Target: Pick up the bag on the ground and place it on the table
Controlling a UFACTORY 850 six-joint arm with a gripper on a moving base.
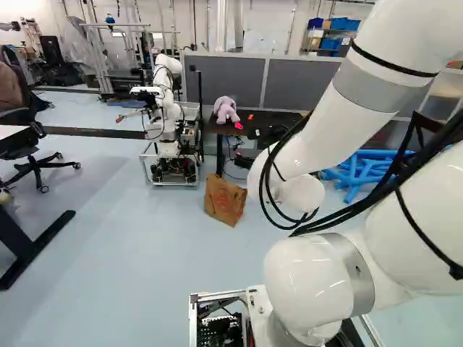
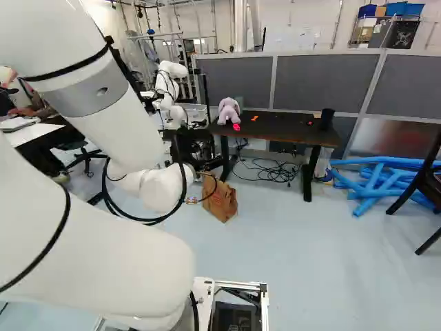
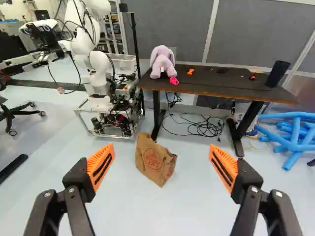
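The bag [image 3: 153,162] looked like creased, matt brown paper. The table [image 3: 216,82] had a dark, matt top, and the toy [image 3: 161,60] looked like soft cloth. The floor [image 3: 162,211] was smooth with a sheen, the arm [image 1: 322,130] smooth and glossy.

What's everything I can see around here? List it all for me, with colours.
Paper bag: 1, brown, on floor
Table: 1, dark, beyond bag
Plush toy: 1, lilac, on table
Small items: several, pink, orange, red, on table
Cylindrical container: 1, black, on table
Cables: several, black, under table
Tubes: several, blue, beside table
Another robot: 1, white, beside table
Partition panels: several, grey, behind table
Bins: several, blue, beyond panels
Office chair: 1, black, at left of left base view
Arm: 1, white
Gripper: 1, black, orange-padded, open, at arm's end
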